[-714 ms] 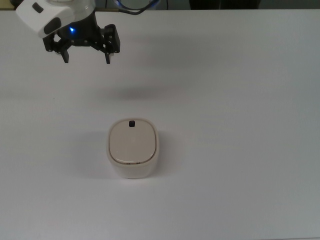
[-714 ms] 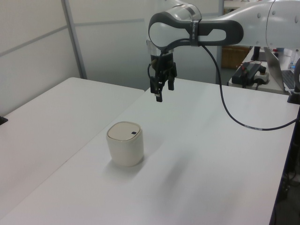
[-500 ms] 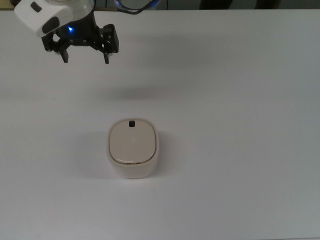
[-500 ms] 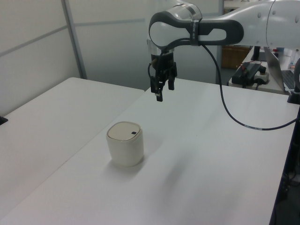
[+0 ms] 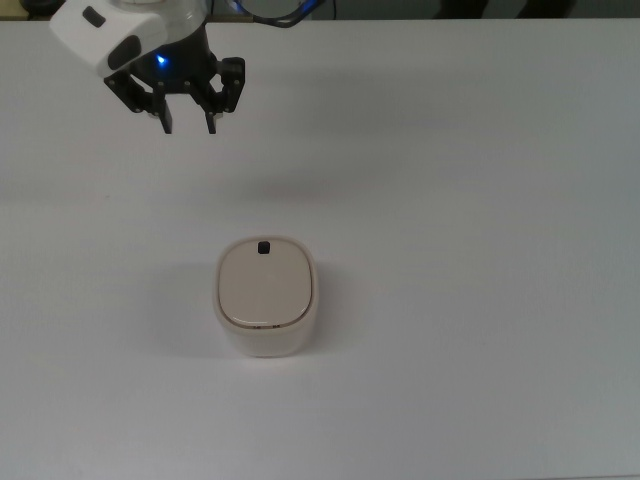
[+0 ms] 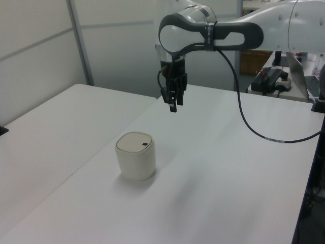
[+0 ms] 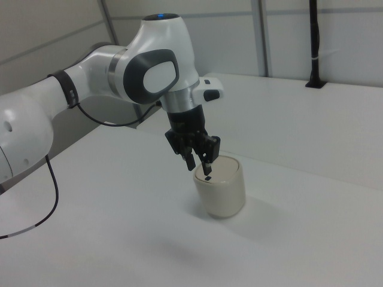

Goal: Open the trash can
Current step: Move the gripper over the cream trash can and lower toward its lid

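while the tool (image 5: 188,126) hovers apart, the trash can's (image 5: 266,296) lid lies closed.

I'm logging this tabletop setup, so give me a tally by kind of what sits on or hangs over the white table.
Trash cans: 1, the trash can, lid shut, with a black button.
Grippers: 1, the gripper, hanging above the table, apart from the can.
Total: 2

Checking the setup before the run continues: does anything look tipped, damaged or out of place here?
Nothing stands out. The trash can stands upright on the white table with its lid shut flat and the black button at the lid's edge. The gripper hangs in the air away from it, touching nothing.
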You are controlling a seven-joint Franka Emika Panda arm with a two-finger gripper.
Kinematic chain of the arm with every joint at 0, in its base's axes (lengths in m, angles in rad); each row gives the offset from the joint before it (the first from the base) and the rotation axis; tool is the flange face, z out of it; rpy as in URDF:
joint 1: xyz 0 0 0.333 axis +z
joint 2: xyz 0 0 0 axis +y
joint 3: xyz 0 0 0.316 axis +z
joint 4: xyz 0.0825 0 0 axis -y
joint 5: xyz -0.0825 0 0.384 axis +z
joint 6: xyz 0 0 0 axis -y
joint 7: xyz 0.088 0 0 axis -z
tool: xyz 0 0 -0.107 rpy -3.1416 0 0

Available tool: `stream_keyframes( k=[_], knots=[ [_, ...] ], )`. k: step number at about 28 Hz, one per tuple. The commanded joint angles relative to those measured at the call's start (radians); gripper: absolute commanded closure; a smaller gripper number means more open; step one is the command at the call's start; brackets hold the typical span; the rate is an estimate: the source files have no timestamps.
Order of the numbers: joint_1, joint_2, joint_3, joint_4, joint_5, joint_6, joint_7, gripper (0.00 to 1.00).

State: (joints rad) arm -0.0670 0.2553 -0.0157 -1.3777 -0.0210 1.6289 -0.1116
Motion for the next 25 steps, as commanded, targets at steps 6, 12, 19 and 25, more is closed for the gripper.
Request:
stream_keyframes(
  k=[6, 12, 19, 25],
  knots=[
    [0.027, -0.001, 0.003, -0.012, 0.047, 0.052, 0.007, 1.00],
    [0.036, 0.027, 0.003, -0.009, 0.069, 0.100, 0.007, 1.00],
    [0.047, 0.064, 0.006, -0.009, 0.073, 0.195, 0.009, 1.00],
    [0.055, 0.107, 0.013, -0.012, 0.113, 0.279, 0.009, 1.00]
  ],
)
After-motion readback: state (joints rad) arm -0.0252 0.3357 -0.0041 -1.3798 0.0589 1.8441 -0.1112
